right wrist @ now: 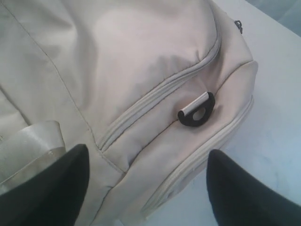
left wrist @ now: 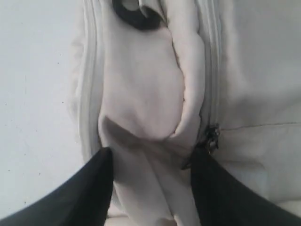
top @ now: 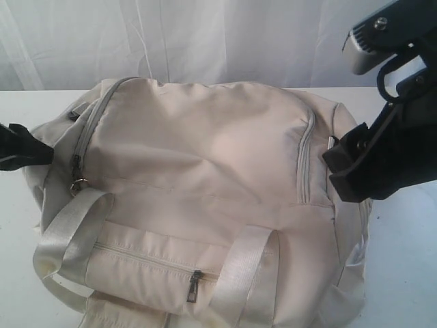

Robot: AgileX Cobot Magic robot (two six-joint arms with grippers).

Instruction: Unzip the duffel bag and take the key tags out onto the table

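The cream duffel bag (top: 205,157) lies zipped on the white table (top: 410,273). The key tags are hidden. My left gripper (top: 37,152) is at the bag's left end and stands open. Its fingers (left wrist: 104,162) straddle a fold of the end fabric (left wrist: 146,103), and a dark zipper pull (left wrist: 212,136) sits just beside the other finger. My right gripper (top: 336,174) is open at the bag's right end. Its fingertips (right wrist: 81,162) are spread over the end panel and a closed zip seam (right wrist: 155,96), touching nothing that I can see.
A front pocket with a dark pull (top: 194,283) and two webbing straps (top: 65,232) face the near edge. A black D-ring (right wrist: 196,110) sits on the right end, and another D-ring (left wrist: 138,16) on the left end. A white curtain (top: 205,34) hangs behind.
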